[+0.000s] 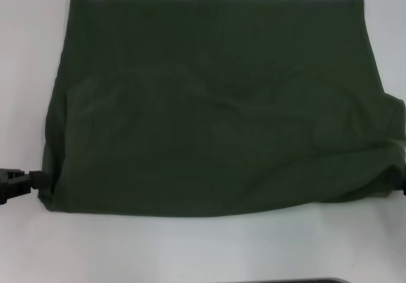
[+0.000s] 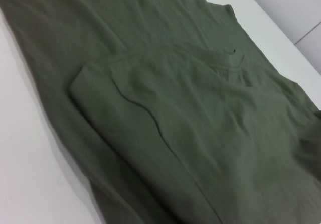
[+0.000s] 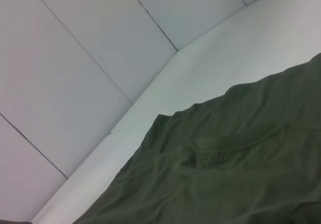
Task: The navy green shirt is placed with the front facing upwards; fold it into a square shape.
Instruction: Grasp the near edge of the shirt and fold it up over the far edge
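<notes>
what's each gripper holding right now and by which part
The left gripper sits at the near left corner of the green shirt, but whether it grips it cannot be told; the right gripper holds its near right corner.

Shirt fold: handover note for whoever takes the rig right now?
Left claw: at the near left corner of the navy green shirt, by the fabric edge.
Right claw: at the near right corner, mostly out of frame.
Shirt: on the white table, plain side up, one layer folded over; the left wrist view shows the collar and a sleeve on top.
Done: first fold.
Left: probably folding the wide rectangle into a square.
</notes>
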